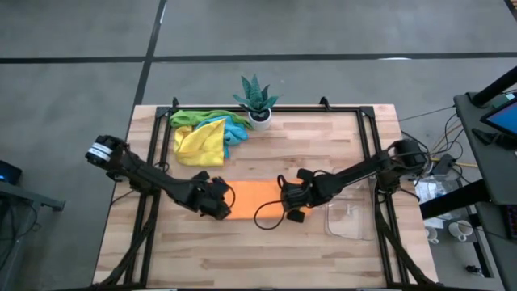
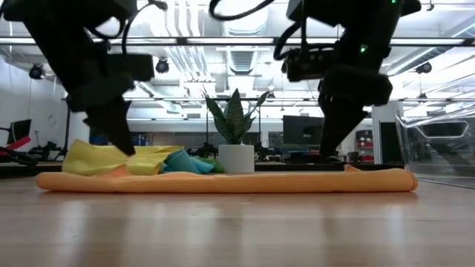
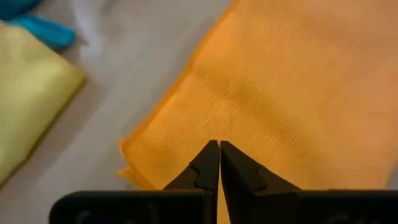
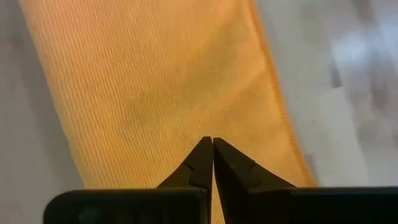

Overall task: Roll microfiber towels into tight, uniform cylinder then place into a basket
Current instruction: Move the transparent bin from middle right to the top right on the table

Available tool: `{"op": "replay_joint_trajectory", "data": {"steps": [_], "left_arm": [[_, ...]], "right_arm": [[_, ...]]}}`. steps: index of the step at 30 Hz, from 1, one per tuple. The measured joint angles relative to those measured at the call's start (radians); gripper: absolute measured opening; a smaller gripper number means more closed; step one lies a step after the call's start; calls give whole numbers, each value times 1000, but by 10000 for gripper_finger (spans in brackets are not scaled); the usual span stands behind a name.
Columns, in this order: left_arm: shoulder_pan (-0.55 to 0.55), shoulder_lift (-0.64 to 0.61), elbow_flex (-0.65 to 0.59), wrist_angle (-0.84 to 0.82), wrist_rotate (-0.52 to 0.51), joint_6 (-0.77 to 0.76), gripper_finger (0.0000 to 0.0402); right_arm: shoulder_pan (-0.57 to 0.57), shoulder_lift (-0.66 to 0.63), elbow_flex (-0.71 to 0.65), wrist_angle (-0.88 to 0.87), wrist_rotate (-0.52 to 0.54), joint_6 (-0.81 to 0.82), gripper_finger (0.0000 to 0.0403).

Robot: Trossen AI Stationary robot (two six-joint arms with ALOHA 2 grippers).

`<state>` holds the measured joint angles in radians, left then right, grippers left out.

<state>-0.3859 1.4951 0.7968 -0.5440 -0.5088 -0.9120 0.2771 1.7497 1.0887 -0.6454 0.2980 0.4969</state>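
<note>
The flat orange microfiber towel (image 1: 257, 196) lies spread as a long strip in the middle of the pale wooden table (image 1: 266, 259); from table height it shows as a low, even band with softly rounded ends, which the overhead picture does not reveal; the wrist views alone show its fine ribbed weave and stitched hem. The left gripper (image 3: 219, 149) sits over the towel's left end, its fingers closed tip to tip and holding nothing; the right gripper (image 4: 212, 144) does likewise over the right end, fingers pressed together, empty. Bare wood stretches along the table's near edge; more lies open between the strip and the far edge. Toward the far left, only a small gap from the strip, a loose heap of green, yellow and light blue towels (image 1: 206, 133) rests beside a spiky green plant in a white pot (image 1: 258, 101); the clear plastic rectangular basket (image 1: 350, 218) stands just beside the strip's right end.
</note>
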Motion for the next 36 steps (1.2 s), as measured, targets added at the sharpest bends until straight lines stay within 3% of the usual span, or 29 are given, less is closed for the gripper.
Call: {"op": "replay_joint_trajectory", "data": {"steps": [3, 10, 14, 16, 20, 22, 28, 30, 32, 36], "left_arm": [[0, -33, -2, -10, -53, 3, 0], [0, -93, -18, 17, -408, 110, 0], [19, -114, -40, 203, -444, 320, 0], [39, -128, -73, 386, -364, 474, 0], [121, -147, -155, 795, -10, 752, 0], [171, -153, -191, 932, 116, 827, 0], [286, -188, -269, 1182, 202, 924, 0], [305, -203, -297, 1254, 287, 948, 0], [316, -217, -330, 1333, 382, 970, 0], [328, -238, -377, 1407, 563, 1001, 0]], "right_arm": [[0, -37, -28, -1, 15, 17, 9], [1, -124, -110, 8, 38, 57, 9], [7, -203, -164, 57, 142, 63, 9], [11, -251, -202, 107, 203, 61, 9], [13, -372, -311, 297, 252, 10, 9], [13, -428, -372, 417, 248, -41, 9], [6, -555, -517, 737, 245, -205, 9], [-4, -589, -549, 813, 241, -246, 9], [-20, -613, -565, 862, 198, -277, 9], [-67, -640, -575, 866, -32, -288, 9]]}}
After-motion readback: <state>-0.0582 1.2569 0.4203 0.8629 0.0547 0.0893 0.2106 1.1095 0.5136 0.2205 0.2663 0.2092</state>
